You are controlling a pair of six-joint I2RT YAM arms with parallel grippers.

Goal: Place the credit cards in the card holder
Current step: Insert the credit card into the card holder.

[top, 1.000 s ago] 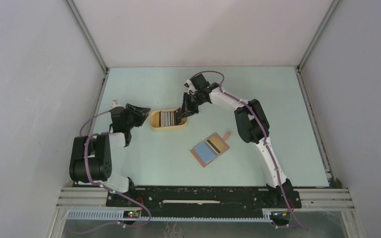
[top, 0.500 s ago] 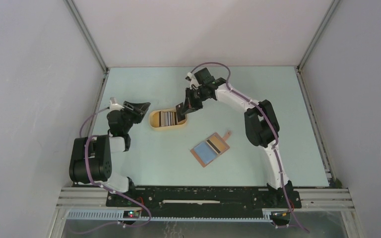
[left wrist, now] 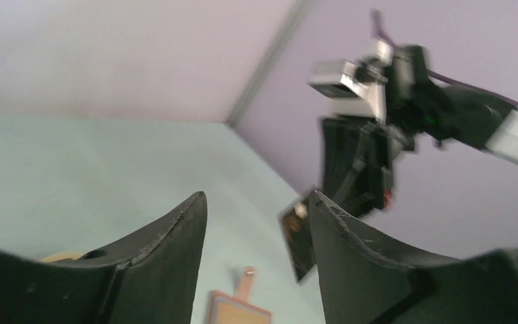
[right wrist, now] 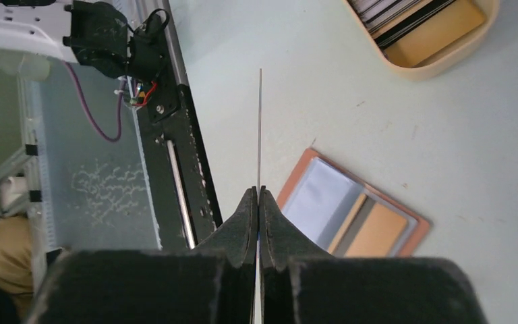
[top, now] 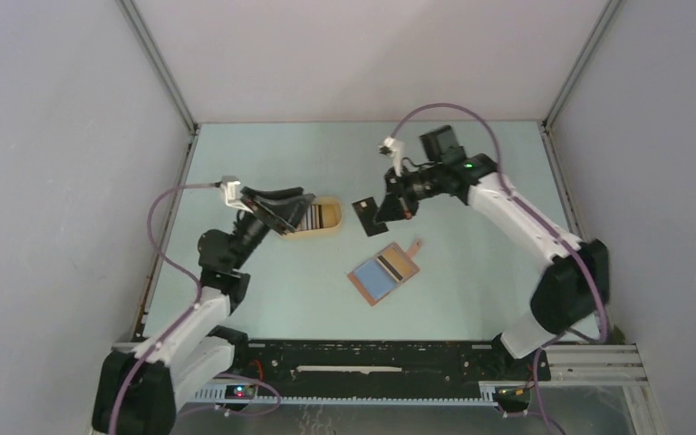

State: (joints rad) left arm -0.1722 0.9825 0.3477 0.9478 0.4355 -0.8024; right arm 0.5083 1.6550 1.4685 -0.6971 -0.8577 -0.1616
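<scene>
My right gripper is shut on a dark credit card and holds it in the air between the tray and the card holder. In the right wrist view the card shows edge-on, sticking out past the shut gripper. The card holder lies open on the table, reddish-brown with a blue-grey inside; it also shows in the right wrist view. More cards stand in the yellow tray. My left gripper is open and empty, raised over the tray's left end; the left wrist view shows the held card.
The yellow oval tray lies left of the card holder. The black base rail runs along the near edge. Grey walls close the left, back and right sides.
My right gripper has lifted a dark card out of the tray and carried it right, towards the card holder. My left arm has risen and moved right, its gripper now over the tray.
</scene>
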